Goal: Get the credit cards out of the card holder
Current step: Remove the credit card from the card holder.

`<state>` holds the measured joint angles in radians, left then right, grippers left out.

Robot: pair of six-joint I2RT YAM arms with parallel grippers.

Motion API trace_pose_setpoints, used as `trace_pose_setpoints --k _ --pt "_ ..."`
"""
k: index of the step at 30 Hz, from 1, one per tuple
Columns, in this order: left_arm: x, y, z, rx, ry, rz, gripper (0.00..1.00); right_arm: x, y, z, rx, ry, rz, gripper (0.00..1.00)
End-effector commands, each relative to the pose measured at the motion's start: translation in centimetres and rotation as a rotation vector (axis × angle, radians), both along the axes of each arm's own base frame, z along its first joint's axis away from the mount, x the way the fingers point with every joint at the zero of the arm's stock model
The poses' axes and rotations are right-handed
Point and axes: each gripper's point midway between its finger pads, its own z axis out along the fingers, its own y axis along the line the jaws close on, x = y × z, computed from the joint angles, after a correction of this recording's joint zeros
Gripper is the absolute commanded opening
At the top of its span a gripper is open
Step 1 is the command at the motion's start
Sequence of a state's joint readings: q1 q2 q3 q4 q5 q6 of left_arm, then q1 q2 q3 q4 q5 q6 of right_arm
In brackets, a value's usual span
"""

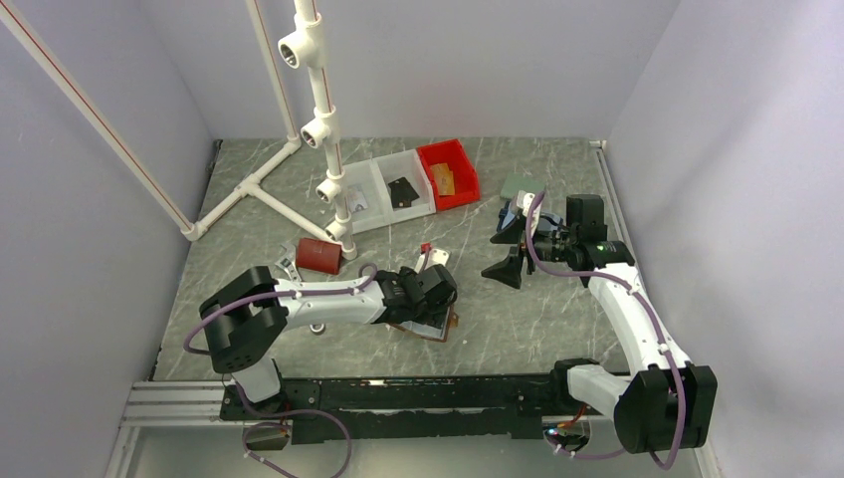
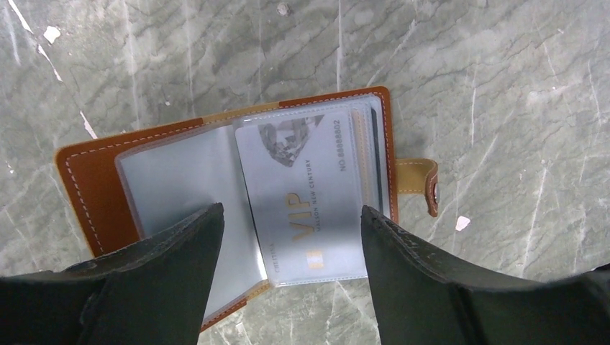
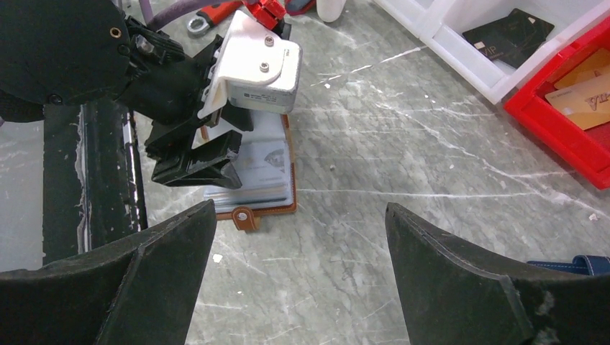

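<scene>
The card holder (image 2: pixel 86 180) lies open on the tabletop (image 2: pixel 503 86) under the left gripper (image 2: pixel 291 212), which is partly open and empty. A pale credit card (image 2: pixel 302 194) sits in a clear sleeve. It is probably thin, stiff and slick, best pinched by its edge at the sleeve's mouth. The right gripper (image 3: pixel 300 208) is open and empty too.

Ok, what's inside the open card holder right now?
A pale VIP card in the top clear sleeve; the sleeve flipped open beside it looks empty. More sleeves are stacked beneath, so any cards under there are hidden.
</scene>
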<state>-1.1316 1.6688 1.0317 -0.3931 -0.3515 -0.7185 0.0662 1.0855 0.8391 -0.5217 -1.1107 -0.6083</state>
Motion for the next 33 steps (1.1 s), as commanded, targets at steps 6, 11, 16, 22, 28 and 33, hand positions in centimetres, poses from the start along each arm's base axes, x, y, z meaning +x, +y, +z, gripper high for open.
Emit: trace_pose_setpoints --k 6,11,16,22,28,33 --pt "0.2 -1.4 0.0 -0.039 0.021 0.006 0.74 -0.1 0.4 0.8 0.034 -0.028 0.032 0.90" --pt "0.1 -1.2 -0.6 -0.016 0.037 0.021 0.75 -0.1 0.4 0.8 0.034 -0.028 0.033 0.90" --pt "0.0 -0.9 -1.7 0.036 0.069 0.037 0.75 -0.1 0.4 0.8 0.034 -0.029 0.032 0.90" --pt "-0.4 -0.9 -1.9 0.027 0.084 0.049 0.73 -0.1 0.4 0.9 0.034 -0.029 0.034 0.90" --pt "-0.7 -1.4 -0.7 -0.040 0.088 0.030 0.74 -0.2 0.4 0.8 0.035 -0.026 0.036 0.90" --pt "-1.2 -1.9 0.5 -0.125 0.095 0.006 0.76 -0.2 0.4 0.8 0.036 -0.022 0.036 0.90"
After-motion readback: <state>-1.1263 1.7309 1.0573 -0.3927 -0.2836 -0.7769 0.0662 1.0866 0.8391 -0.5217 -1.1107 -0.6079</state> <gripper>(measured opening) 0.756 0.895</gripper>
